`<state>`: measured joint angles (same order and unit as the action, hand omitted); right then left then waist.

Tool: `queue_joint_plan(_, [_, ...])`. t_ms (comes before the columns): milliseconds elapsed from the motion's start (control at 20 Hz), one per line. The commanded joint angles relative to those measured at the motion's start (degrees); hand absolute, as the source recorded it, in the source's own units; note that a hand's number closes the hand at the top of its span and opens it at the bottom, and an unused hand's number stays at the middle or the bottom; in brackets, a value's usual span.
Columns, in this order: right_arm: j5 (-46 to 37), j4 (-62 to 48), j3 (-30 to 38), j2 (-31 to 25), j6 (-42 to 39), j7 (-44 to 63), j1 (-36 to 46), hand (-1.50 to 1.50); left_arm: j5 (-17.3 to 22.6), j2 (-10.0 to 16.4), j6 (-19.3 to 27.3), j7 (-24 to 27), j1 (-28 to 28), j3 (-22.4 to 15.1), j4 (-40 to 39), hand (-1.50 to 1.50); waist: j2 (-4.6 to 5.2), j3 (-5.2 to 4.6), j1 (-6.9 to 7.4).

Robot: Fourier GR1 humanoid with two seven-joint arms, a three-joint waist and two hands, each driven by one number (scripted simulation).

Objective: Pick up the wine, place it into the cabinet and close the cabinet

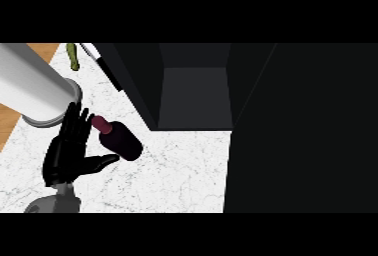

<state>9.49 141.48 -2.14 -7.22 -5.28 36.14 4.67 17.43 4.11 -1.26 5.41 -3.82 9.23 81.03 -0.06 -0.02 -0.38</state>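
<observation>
Wine (119, 138) upright — left hand (66, 160) alongside, fingers (74, 124) straight.

— What does the worktop look like?
— The counter (173, 172) is white marble with fine grey veins.
— Anything standing on it?
— A tall pale cylinder (33, 85) stands at its left edge, smooth, white shading to grey, with a grey rim round its foot.
— And beyond that?
— A slim green thing (72, 56) lies at the counter's far left corner, apart from the cylinder; too small to name.
— Past the edge?
— A wood-brown surface (6, 131) shows on the left.
</observation>
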Motion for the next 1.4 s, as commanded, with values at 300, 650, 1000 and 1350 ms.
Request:
queue_joint_plan(300, [5.36,5.91,2.17,0.72,-2.97,-2.21,-6.67,-1.5,-1.22,-2.0,-1.64,7.35,0.16,-0.95,-6.45,-1.5,0.01,0.03,0.09])
queue_joint_plan(650, [1.55,8.78,-2.29,2.07,2.29,5.7,0.4,-1.5,-1.92,-1.59,-3.09,10.17,-1.01,-0.91,-12.0,-1.5,-0.02,-0.01,0.16])
queue_joint_plan(1000, [-0.71,7.18,-4.85,3.15,-0.29,1.2,-4.0,-1.5,-2.46,-1.47,-2.93,14.16,-7.18,0.32,-21.99,-1.5,0.04,0.01,-0.03])
queue_joint_plan(1350, [3.28,8.07,-1.12,2.1,-1.14,1.15,-4.85,-1.5,-2.22,-1.42,-6.17,20.85,-11.5,1.8,-33.78,-1.5,0.13,0.0,-0.51])
